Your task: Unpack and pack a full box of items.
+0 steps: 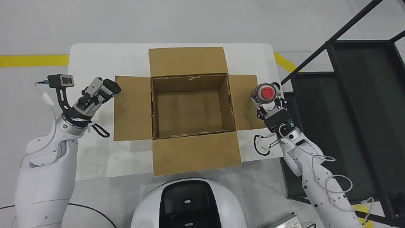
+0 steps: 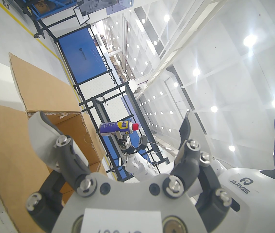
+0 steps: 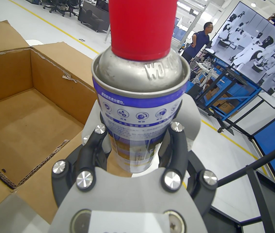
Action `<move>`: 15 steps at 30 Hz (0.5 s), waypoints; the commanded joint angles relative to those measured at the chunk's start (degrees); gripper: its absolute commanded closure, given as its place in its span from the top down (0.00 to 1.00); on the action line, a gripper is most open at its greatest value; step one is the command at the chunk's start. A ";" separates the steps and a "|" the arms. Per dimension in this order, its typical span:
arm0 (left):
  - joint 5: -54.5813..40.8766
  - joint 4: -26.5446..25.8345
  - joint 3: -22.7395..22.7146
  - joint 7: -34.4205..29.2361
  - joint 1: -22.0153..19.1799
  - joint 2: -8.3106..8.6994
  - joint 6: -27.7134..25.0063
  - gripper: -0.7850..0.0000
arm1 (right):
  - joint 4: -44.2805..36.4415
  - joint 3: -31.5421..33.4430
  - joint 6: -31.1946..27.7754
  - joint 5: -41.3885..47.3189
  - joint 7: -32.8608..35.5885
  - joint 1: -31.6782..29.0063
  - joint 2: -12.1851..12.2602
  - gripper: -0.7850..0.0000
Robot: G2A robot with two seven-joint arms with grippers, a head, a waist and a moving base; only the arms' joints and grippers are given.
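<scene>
beside the box [image 1: 188,61], the spray can [image 1: 268,92] points cap-up.

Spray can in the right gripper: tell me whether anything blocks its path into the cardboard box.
Nothing visible does. The right gripper holds the spray can beside the cardboard box, at its outer flap; the box stands open, with only its own wall between.

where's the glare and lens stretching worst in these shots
Left wrist view: the ceiling lamps flare into white blobs with halos. Right wrist view: the spray can sits so near the lens that it looms oversized, and its metal shoulder catches a bright glint. Top view: even light, no glare, only soft shade along the inner walls of the box.
</scene>
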 commanded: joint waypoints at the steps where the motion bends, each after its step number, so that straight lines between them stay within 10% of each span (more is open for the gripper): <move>1: 0.00 0.00 0.00 0.00 0.00 0.00 0.00 1.00 | -0.46 0.04 0.23 -0.51 0.89 0.14 0.00 0.00; 15: 0.00 0.00 0.00 0.00 0.00 0.00 0.00 1.00 | -18.58 -8.87 -15.07 -18.86 29.19 10.60 0.17 0.00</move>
